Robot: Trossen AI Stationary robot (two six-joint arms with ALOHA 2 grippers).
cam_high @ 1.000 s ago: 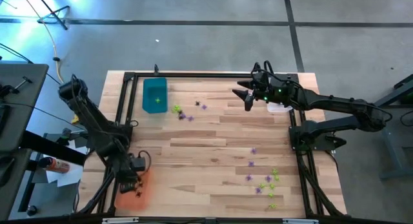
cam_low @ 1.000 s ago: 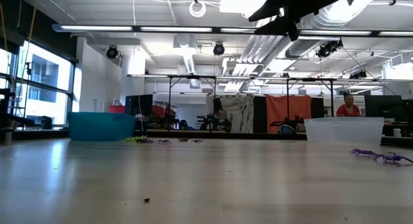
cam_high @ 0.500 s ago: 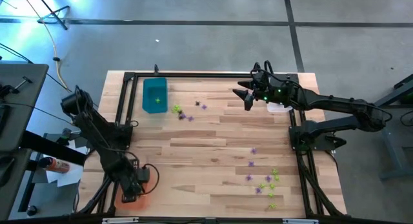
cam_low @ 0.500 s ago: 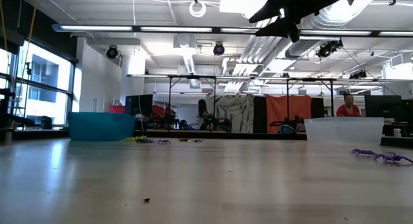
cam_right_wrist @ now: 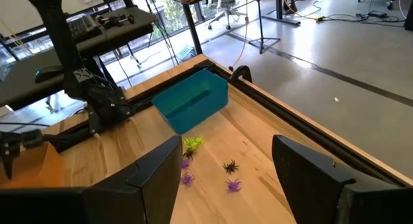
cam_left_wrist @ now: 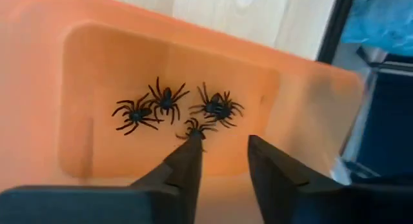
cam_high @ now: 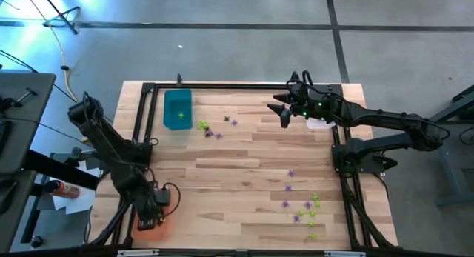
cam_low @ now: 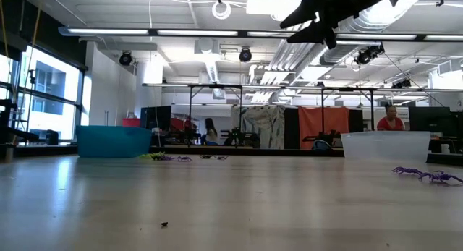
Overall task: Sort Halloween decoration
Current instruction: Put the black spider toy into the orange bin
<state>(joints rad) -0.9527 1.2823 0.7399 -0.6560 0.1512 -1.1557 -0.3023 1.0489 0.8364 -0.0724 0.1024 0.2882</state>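
Note:
My left gripper (cam_left_wrist: 222, 141) hangs open, pointing down into the orange tray (cam_left_wrist: 58, 75) at the table's near left corner (cam_high: 157, 221). Several black spider decorations (cam_left_wrist: 166, 100) lie on the tray's floor. Purple, green and dark decorations lie loose on the table beside the teal tray (cam_high: 178, 109), around (cam_high: 211, 129). More purple and green ones are scattered near the right edge (cam_high: 304, 205). My right gripper (cam_right_wrist: 226, 146) waits open, high above the far right of the table (cam_high: 281, 112). My left gripper has one small black spider (cam_left_wrist: 193, 128) right at the tip of one finger (cam_left_wrist: 190, 153). The spider lies on the tray's floor. I cannot tell whether the fingertip touches it.
A clear tray (cam_low: 385, 145) stands at the far right, under my right arm. Black frame rails (cam_high: 244, 85) run around the table. The table's middle (cam_high: 237, 175) is bare wood.
My left arm has shifted a little over the orange tray at the near left corner. The decorations on the table lie as before.

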